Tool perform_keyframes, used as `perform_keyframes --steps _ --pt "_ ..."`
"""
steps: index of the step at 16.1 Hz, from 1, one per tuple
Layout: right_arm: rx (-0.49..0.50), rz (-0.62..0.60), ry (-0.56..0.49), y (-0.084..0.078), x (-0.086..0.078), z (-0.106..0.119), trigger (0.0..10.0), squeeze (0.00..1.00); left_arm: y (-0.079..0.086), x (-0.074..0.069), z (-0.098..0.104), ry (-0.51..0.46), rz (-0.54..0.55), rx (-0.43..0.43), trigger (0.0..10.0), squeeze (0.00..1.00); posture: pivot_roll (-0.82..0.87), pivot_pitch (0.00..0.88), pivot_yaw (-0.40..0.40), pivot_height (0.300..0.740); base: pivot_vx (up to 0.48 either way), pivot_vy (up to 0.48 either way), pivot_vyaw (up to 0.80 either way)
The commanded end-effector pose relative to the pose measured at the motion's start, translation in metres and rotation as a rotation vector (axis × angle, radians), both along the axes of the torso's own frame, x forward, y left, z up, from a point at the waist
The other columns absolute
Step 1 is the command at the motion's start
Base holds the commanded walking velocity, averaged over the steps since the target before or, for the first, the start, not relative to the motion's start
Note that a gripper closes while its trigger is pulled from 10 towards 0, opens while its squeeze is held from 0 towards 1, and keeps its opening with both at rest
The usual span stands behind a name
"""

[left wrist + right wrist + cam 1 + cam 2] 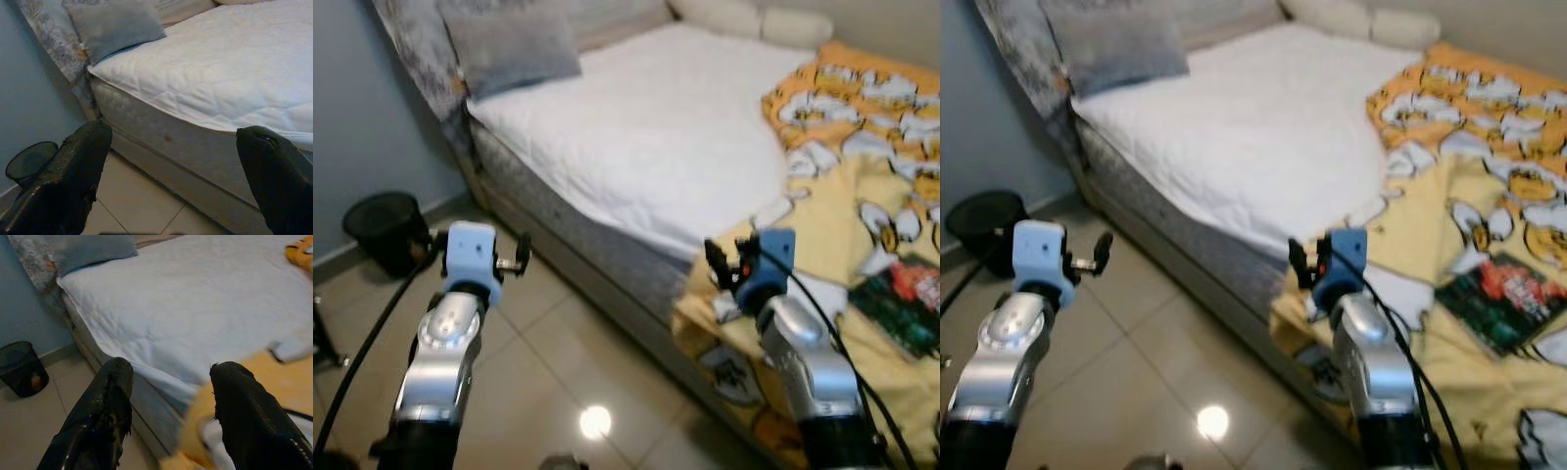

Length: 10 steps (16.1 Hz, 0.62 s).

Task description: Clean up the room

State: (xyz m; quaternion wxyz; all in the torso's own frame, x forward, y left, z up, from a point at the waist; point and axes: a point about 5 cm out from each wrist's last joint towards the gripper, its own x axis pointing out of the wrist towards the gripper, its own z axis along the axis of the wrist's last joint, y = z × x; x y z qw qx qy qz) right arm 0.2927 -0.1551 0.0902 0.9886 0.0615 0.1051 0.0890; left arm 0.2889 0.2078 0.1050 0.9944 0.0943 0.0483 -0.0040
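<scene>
A bed with a bare white mattress [656, 127] lies ahead of me. A yellow and orange patterned blanket [862, 176] is crumpled over its right half and hangs over the near edge. On the blanket at the right lies a green and red book [901, 299]. My right gripper [173, 364] is open and empty, held just before the bed's edge where the blanket hangs down. My left gripper [176, 129] is also open and empty, raised above the tiled floor to the left of the bed and facing its side.
A grey pillow [514, 44] leans at the head of the bed, and cream pillows [754, 20] lie along the far side. A black mesh bin [384, 230] stands by the blue-grey wall at the left. Glossy tiled floor [558, 362] runs between bin and bed.
</scene>
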Motion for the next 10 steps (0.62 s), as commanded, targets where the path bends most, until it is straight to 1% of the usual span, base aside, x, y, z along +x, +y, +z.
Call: perform_keyframes --steps 1,10 --pt "-0.008 -0.038 0.005 -0.0103 -0.0003 -0.0003 10.0 0.0 -0.0081 0.0027 0.0039 -0.013 -0.029 0.01 10.0 1.0 0.01 0.0 0.012 0.74 0.0 -0.304 0.0" --pt "-0.019 -0.005 0.013 -0.0085 -0.002 -0.0025 10.0 0.0 -0.014 0.0019 0.0013 -0.01 -0.046 0.009 10.0 1.0 0.01 0.0 0.015 0.74 0.0 -0.305 0.0"
